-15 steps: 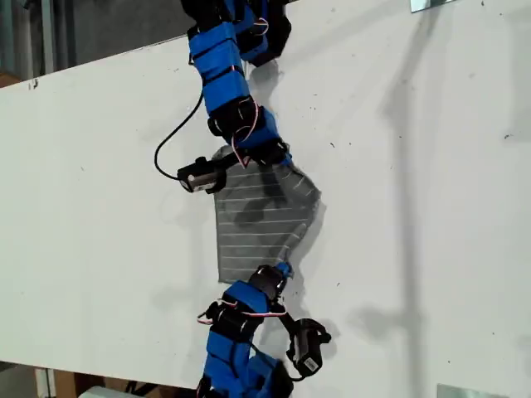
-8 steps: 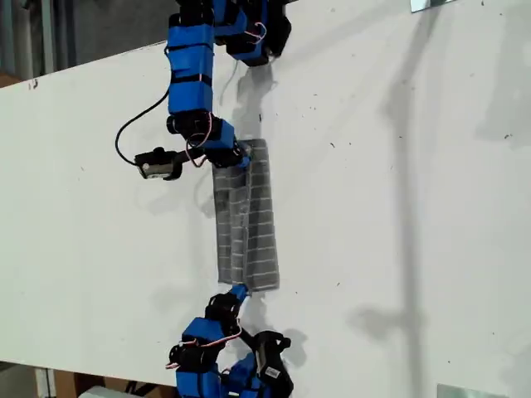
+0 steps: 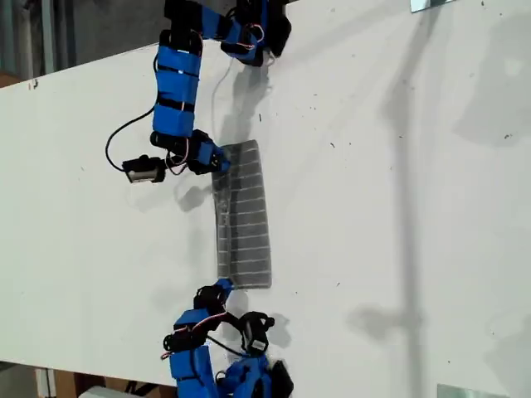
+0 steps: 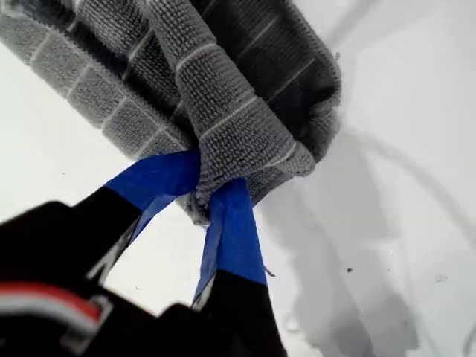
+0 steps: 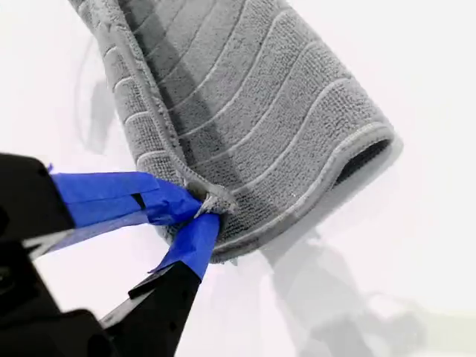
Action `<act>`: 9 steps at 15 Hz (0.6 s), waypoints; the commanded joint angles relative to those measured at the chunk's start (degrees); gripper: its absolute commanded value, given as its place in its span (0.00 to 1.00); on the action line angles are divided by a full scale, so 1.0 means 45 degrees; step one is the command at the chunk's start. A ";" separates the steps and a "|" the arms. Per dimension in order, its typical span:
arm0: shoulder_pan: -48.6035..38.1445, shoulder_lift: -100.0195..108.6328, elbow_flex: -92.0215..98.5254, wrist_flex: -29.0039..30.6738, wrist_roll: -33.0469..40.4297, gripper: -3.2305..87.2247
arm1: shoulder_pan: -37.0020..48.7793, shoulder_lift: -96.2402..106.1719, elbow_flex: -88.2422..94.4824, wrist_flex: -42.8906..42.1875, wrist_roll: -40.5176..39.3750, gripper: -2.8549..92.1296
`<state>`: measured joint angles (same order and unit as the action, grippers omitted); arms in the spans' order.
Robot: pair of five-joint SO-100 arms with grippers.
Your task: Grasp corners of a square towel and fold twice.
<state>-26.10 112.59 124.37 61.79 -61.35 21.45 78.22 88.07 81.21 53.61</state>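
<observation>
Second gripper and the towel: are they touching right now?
Touching. The second wrist view shows my second gripper with its blue jaws closed on a hemmed corner of the towel.

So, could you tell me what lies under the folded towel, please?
Only the white table shows around the towel; its lower layer and whatever it covers are hidden.

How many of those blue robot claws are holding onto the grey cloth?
2. One gripper pinches the towel at its end nearer the exterior view's top; the other gripper pinches the end nearer that view's bottom. The wrist views do not settle which is which.
</observation>
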 commanded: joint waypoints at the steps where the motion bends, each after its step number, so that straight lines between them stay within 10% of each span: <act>1: -0.0801 -0.1660 -0.1289 -0.0332 0.0449 0.03 | 0.0723 -0.0137 -0.0098 -0.0117 -0.0332 0.03; 9: 0.0566 -0.2988 -0.4863 0.2305 0.0488 0.03 | 0.0547 0.1230 0.0586 0.1680 -0.0918 0.03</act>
<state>-25.14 96.68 105.56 69.08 -58.18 25.22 80.24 90.88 86.75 50.10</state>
